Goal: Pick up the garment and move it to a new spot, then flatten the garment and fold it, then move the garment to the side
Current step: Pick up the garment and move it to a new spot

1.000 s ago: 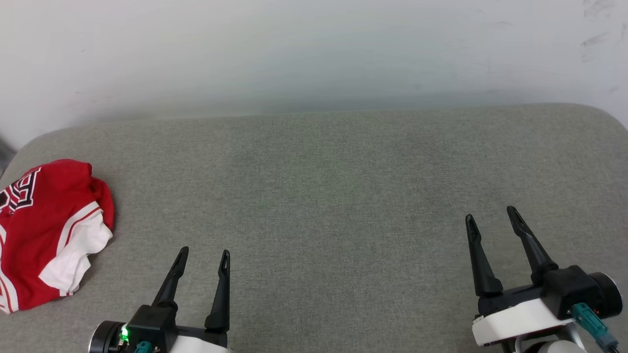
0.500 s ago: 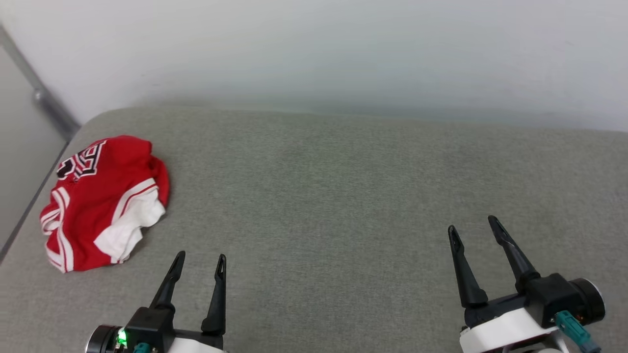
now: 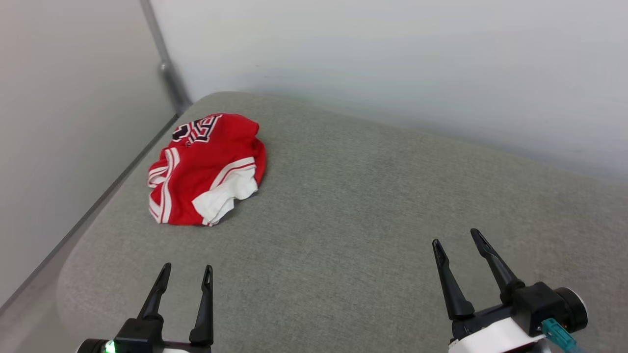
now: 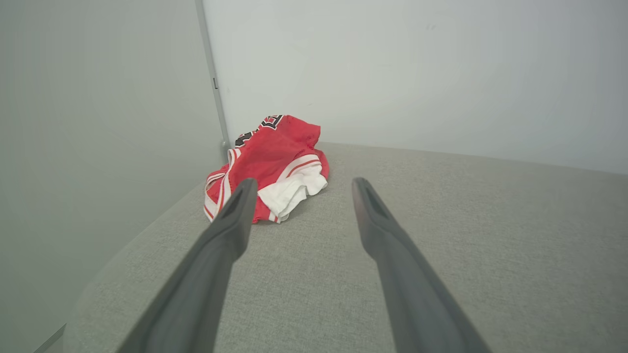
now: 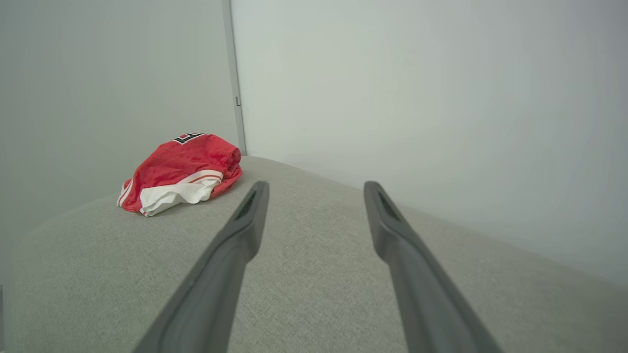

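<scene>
Spot the garment (image 3: 206, 169) heaped loosely in the far left corner of the grey padded surface (image 3: 343, 220), close beside its left edge and just short of the wall corner (image 3: 164, 68). Red body uppermost, a white sleeve spilling out on the near right side, black lettering at the far end. Read the heap's long axis as running mostly near to far, leaning slightly right at the far end. Note both sets of jaws spread wide and holding nothing: left jaws at the near left, right jaws at the near right, each over bare fabric and well apart from the cloth. From the left jaws, find the heap almost straight ahead, its near end showing past the fingertips in the left wrist view. From the right jaws, find it far off to the left, across most of the surface. Judge the left arm clearly nearer, needing only a forward reach. Expect to close across the heap's short width, on the near white sleeve or the raised red fold behind it.
</scene>
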